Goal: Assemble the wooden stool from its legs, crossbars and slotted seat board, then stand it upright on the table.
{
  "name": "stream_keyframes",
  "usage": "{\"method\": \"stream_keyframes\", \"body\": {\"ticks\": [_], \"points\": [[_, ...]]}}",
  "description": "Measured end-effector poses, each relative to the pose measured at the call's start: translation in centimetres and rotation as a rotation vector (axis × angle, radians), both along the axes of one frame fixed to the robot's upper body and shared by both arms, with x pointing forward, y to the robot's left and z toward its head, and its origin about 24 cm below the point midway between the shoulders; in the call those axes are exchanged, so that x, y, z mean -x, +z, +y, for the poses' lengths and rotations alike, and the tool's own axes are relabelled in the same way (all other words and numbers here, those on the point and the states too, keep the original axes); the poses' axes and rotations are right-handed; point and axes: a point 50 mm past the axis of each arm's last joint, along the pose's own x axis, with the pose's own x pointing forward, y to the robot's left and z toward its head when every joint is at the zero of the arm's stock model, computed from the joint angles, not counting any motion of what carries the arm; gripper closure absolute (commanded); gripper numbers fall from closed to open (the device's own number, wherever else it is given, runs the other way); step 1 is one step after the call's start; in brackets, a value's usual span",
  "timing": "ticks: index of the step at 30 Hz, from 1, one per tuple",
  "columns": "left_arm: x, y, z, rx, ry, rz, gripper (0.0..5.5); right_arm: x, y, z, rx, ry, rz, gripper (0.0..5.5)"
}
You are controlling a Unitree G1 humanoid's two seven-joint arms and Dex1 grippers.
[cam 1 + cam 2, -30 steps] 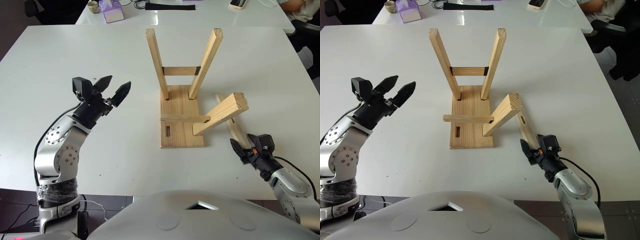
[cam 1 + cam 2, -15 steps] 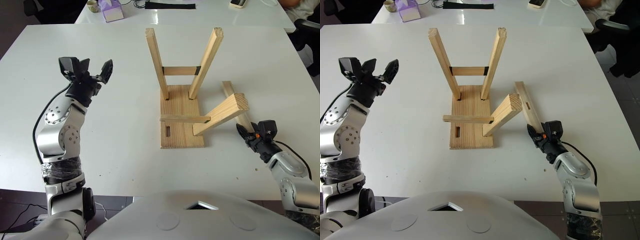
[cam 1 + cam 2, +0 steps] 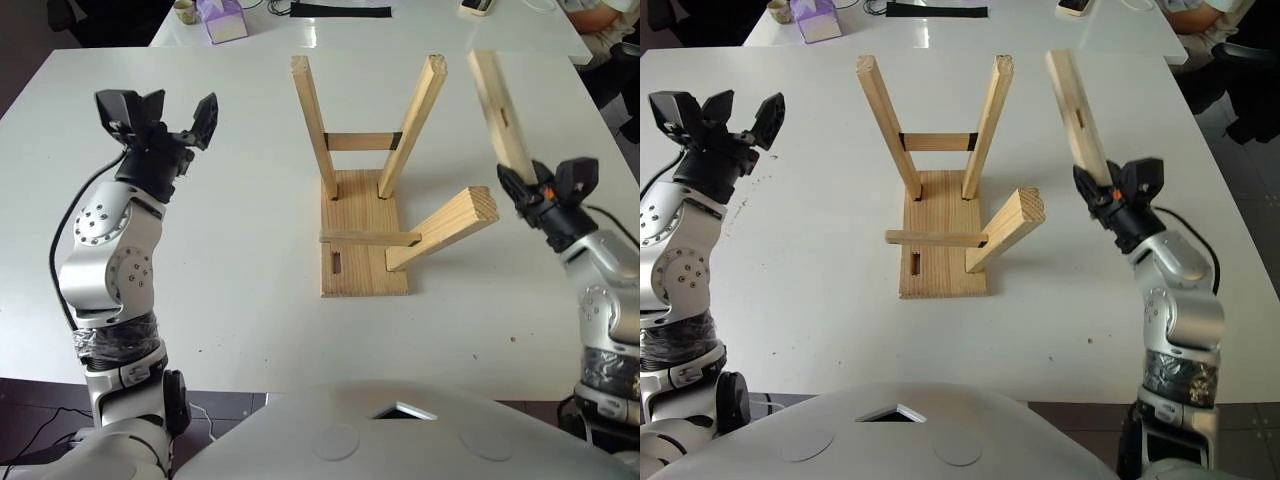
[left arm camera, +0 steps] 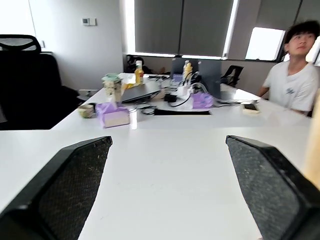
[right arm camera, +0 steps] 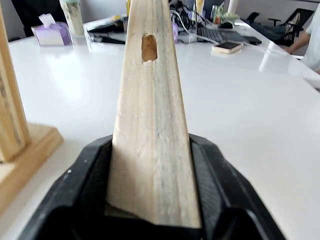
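A glossy white bench (image 3: 220, 260) carries a flat, pale slotted pine seat board (image 3: 362, 270). Two square-section wooden legs (image 3: 312, 120) joined by a thin crossbar (image 3: 362, 142) stand on it, and a third leg (image 3: 445, 225) leans at its right edge. Right of the board, the right pincer (image 3: 545, 188) clamps a mortised pale wooden leg (image 3: 497, 105), tilted, off the bench. Left of the board, the left pincer (image 3: 178, 108) hovers spread wide, empty.

The room is bright, with soft, even light. The big white table (image 3: 200, 300) shines. The far white table (image 3: 420, 35) has shiny glare spots. The pale wooden seat board (image 3: 368, 278) and the leaning wooden leg (image 3: 445, 225) drop soft grey shadows. Daylight glows at a bright window (image 4: 262, 44).
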Motion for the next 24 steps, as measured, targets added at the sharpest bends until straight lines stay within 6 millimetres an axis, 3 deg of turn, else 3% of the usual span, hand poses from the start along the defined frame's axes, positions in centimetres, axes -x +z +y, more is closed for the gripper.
{"method": "stream_keyframes", "body": {"ticks": [2,6,9,12,15,24], "points": [[-0.3,1.7,-0.7,0.014,-0.047,-0.062,1.26,-1.6,3.3,0.2,-0.006,0.035,-0.115,3.46],[-1.0,2.7,-2.2,0.000,-0.133,-0.069,1.26,-3.2,8.0,1.9,-0.088,0.183,-0.230,3.46],[-0.9,3.4,-4.0,0.027,-0.265,-0.074,1.26,-3.5,11.8,3.6,-0.127,0.358,-0.308,3.46],[0.4,4.9,-6.3,0.117,-0.501,-0.127,1.26,-2.8,15.0,5.5,-0.134,0.582,-0.362,3.46],[1.1,6.1,-7.1,0.167,-0.629,-0.177,1.26,-2.0,16.0,6.9,-0.102,0.763,-0.342,3.46],[2.2,6.1,-8.5,0.163,-0.831,-0.221,1.26,-0.8,15.6,8.6,-0.108,1.033,-0.218,3.46]]}}
